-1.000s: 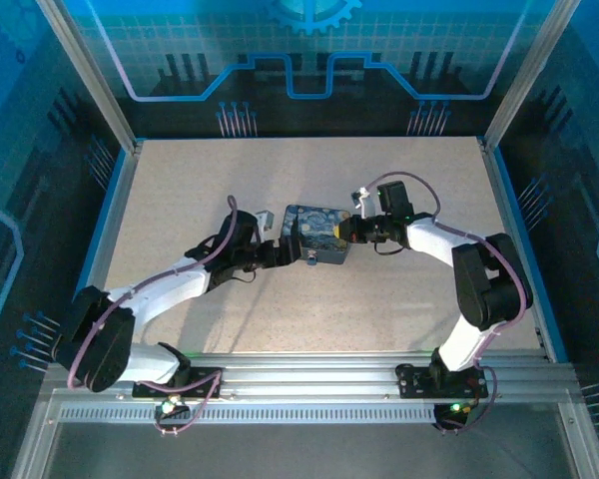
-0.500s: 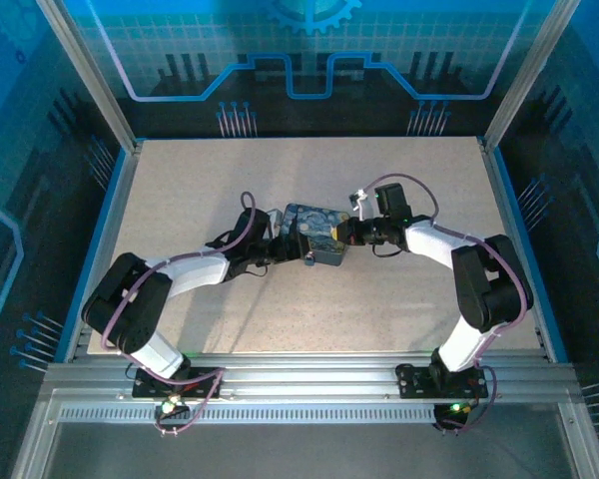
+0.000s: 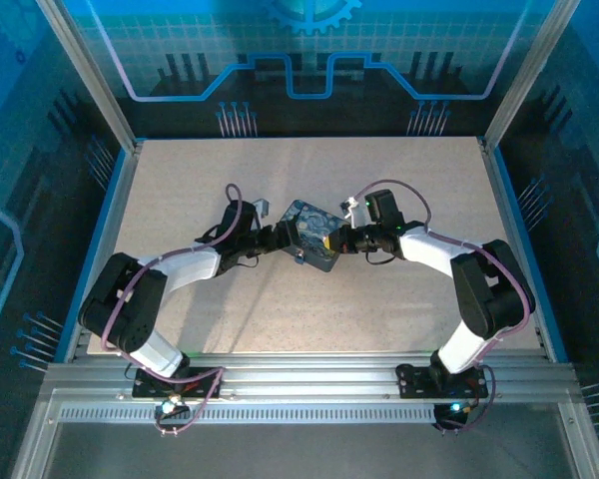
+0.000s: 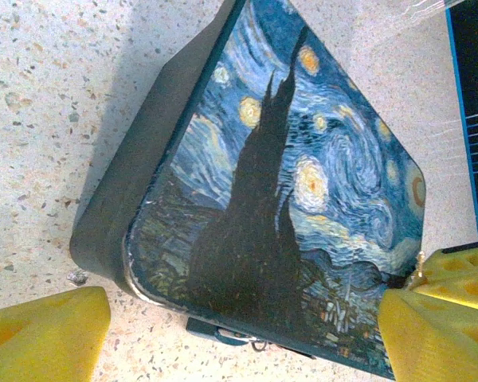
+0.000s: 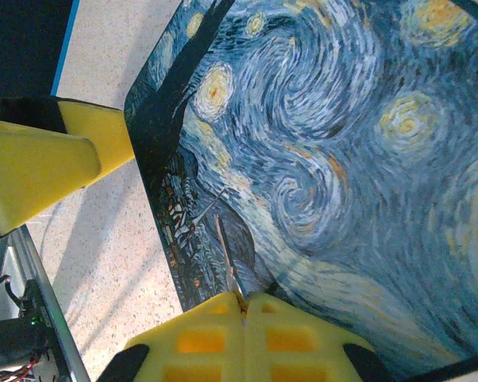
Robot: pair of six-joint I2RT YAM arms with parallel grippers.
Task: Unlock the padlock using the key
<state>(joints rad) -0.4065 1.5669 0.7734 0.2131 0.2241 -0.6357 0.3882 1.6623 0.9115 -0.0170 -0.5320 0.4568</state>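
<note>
Tin [image 4: 303, 183] on tabletop [image 3: 379, 299], straddled by wide-open left end effector [image 3: 276, 239], likely to steady it. Right end effector [image 5: 243, 299] pinched shut on key [image 5: 225, 251], blade over tin. Padlock [image 4: 253, 343] seemingly at tin's front edge.

blue-swirled tin [image 4: 319, 183], yellow stars, side seemingly dark teal; yellow pads [image 4: 40, 334]; speckled beige table [image 4: 40, 119]
</note>
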